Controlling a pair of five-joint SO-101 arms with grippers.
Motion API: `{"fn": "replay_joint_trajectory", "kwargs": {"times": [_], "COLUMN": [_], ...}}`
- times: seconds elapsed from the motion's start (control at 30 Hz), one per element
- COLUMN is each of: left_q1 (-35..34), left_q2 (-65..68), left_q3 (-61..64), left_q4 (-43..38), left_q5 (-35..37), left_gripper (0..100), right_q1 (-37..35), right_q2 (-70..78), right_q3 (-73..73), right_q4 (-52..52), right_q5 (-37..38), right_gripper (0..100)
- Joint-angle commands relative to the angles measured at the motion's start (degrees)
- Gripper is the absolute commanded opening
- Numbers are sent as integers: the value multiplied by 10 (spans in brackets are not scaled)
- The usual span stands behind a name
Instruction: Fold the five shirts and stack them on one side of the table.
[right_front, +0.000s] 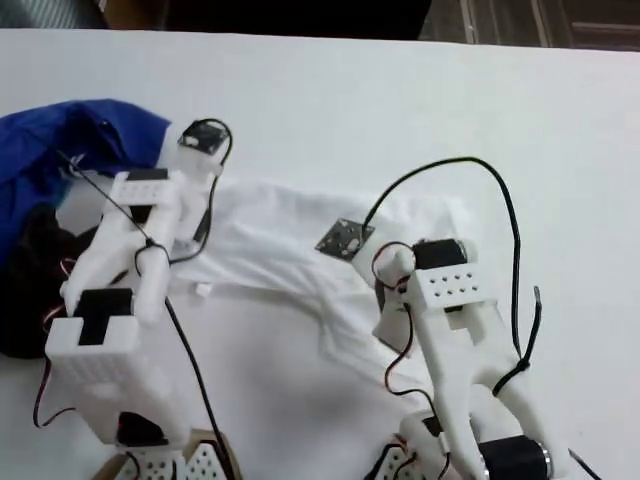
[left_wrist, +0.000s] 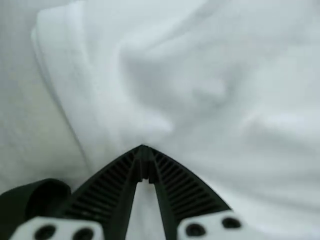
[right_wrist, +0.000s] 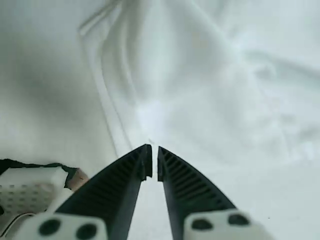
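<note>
A white shirt (right_front: 270, 245) lies crumpled across the middle of the table (right_front: 400, 100). In the high view my left gripper (right_front: 200, 232) is down on its left part and my right gripper (right_front: 384, 300) on its right part. In the left wrist view my left gripper (left_wrist: 143, 152) has its black fingertips (left_wrist: 165, 172) pressed together on a fold of the white shirt (left_wrist: 200, 90). My right gripper (right_wrist: 150, 156) is pinched on the hem edge of the white shirt (right_wrist: 200, 100), with only a thin slit between its fingers.
A blue shirt (right_front: 80, 135) is bunched at the table's left edge, with a black garment (right_front: 25, 290) just in front of it. Cables loop over both arms. The far strip of the table is bare white surface.
</note>
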Motion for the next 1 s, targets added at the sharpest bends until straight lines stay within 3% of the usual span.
{"fn": "replay_joint_trajectory", "kwargs": {"times": [0.0, 0.3, 0.57, 0.97], "left_q1": [3, -4, -4, -3], "left_q2": [2, 2, 2, 2], "left_q3": [-13, -13, -13, -13], "left_q4": [-11, -14, -14, -14], "left_q5": [3, 33, 31, 32], "left_gripper": [24, 24, 24, 24], "right_q1": [-26, -131, -135, -132], "right_q2": [-2, -2, -1, -1], "right_q3": [-14, 69, 143, 219], "right_q4": [7, -17, -121, -198], "right_q5": [4, 3, 3, 7], "right_gripper": [135, 133, 268, 257]}}
